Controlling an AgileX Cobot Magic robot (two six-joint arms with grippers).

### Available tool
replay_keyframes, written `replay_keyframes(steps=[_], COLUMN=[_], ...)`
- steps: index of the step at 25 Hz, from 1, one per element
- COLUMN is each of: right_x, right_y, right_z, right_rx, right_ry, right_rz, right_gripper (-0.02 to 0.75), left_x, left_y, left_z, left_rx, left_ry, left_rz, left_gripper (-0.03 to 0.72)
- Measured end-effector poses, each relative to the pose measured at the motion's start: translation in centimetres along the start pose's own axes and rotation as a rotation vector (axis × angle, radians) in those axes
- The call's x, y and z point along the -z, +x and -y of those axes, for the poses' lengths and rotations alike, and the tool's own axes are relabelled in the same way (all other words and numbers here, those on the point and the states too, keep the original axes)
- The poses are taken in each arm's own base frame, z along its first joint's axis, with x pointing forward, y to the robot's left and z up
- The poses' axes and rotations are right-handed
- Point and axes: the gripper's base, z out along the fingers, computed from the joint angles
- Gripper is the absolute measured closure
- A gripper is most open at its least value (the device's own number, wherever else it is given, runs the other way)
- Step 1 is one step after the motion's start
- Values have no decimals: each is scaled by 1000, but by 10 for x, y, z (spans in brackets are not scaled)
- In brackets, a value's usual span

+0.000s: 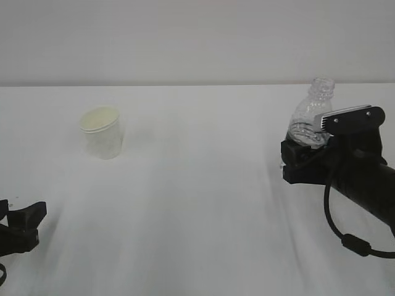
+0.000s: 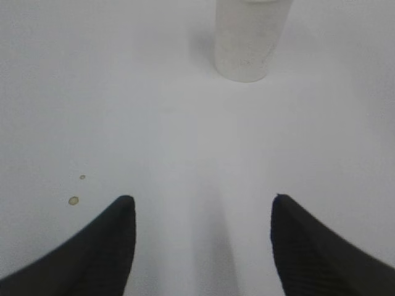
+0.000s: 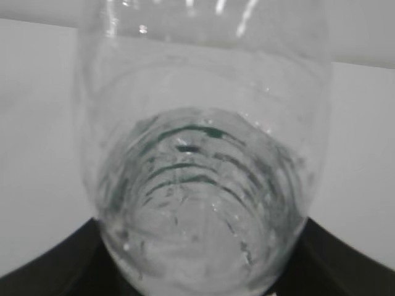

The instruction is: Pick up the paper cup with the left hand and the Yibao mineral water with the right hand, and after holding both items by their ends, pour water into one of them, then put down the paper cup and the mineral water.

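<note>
The white paper cup stands upright on the left of the table, with its cream inside showing. In the left wrist view the paper cup is straight ahead, well clear of my fingers. My left gripper sits low at the front left, open and holding nothing. The clear ribbed Yibao mineral water leans at the far right with no cap. My right gripper is shut on its lower part. I cannot tell if its base touches the table.
The white table runs back to a pale wall. Two small brownish spots mark the surface by my left finger. A black cable loops under the right arm.
</note>
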Motion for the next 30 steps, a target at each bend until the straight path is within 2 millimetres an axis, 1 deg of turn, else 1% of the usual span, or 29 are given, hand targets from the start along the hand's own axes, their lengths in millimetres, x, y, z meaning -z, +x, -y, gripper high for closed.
replay_keyframes(steps=[6,17,30], right_x=[4,17,21], right_y=[-8,-25,-22], right_z=[-5,-16,-30], right_rx=[0,25,22], right_ry=[-56,-181,-353], right_rz=[21,39,7], right_gripper=[265,265,265], left_x=[0,0,0], left_y=[0,0,0], left_z=[0,0,0], left_rx=[0,-2,-2], left_ry=[0,4,4], left_rz=[0,0,0], left_gripper=[200,205,211])
